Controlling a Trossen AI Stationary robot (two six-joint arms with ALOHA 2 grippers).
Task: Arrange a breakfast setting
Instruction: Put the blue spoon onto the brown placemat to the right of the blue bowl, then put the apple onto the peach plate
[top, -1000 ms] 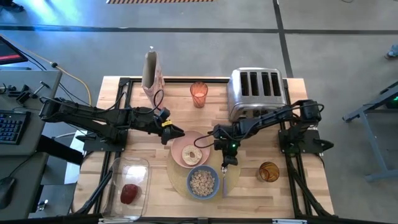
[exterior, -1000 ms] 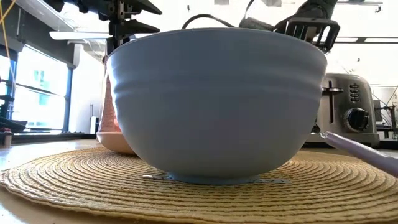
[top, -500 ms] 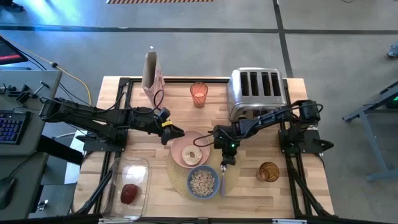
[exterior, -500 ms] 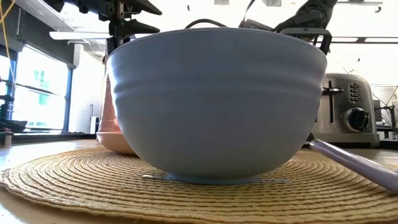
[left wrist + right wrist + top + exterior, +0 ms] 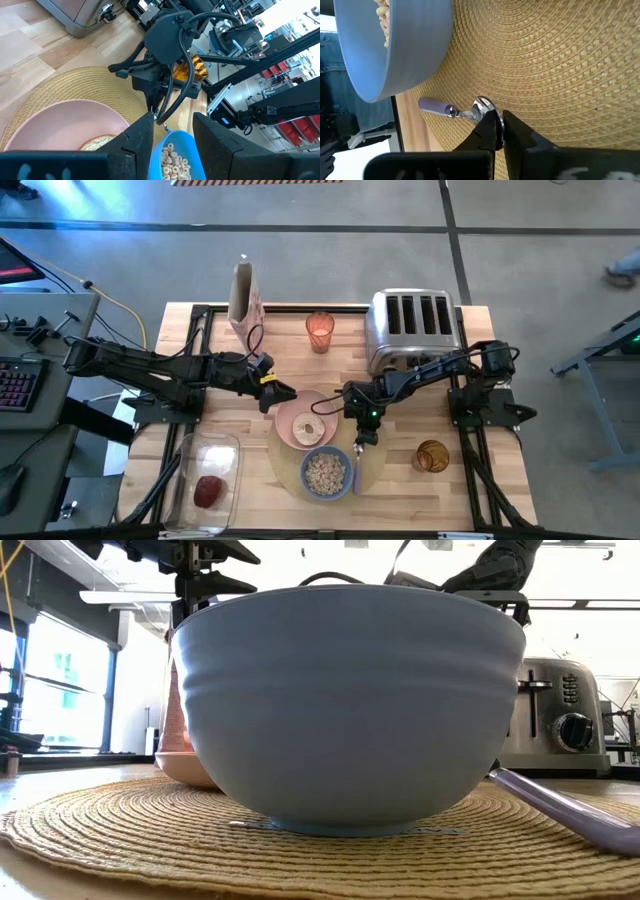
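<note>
A round tan placemat (image 5: 372,465) lies at the table's near middle. On it stand a pink plate (image 5: 290,418) with a bagel half (image 5: 308,429) and, nearer, a blue bowl (image 5: 326,472) of cereal. My right gripper (image 5: 359,440) is to the right of the bowl, shut on a metal spoon with a lavender handle (image 5: 432,106). My left gripper (image 5: 283,392) is open and empty by the plate's far left rim. An amber glass (image 5: 432,456) stands to the right of the mat. A red apple (image 5: 209,491) lies in a clear container. My right gripper pinches the spoon's metal bowl end (image 5: 481,106) between its two fingers, coming from above and pointing down. The spoon lies over the placemat (image 5: 535,60) beside the blue bowl (image 5: 395,45). Its handle (image 5: 570,810) slopes down toward the table's near edge.
A chrome toaster (image 5: 412,328) stands at the far right, behind my right arm. A second orange glass (image 5: 319,330) and an upright paper bag (image 5: 243,295) stand at the far edge. The clear container (image 5: 190,470) sits at the near left corner.
My right gripper has gone a little toward the table's left with the spoon, still shut on it. The spoon's handle now lies closer to the blue bowl and lower over the placemat.
</note>
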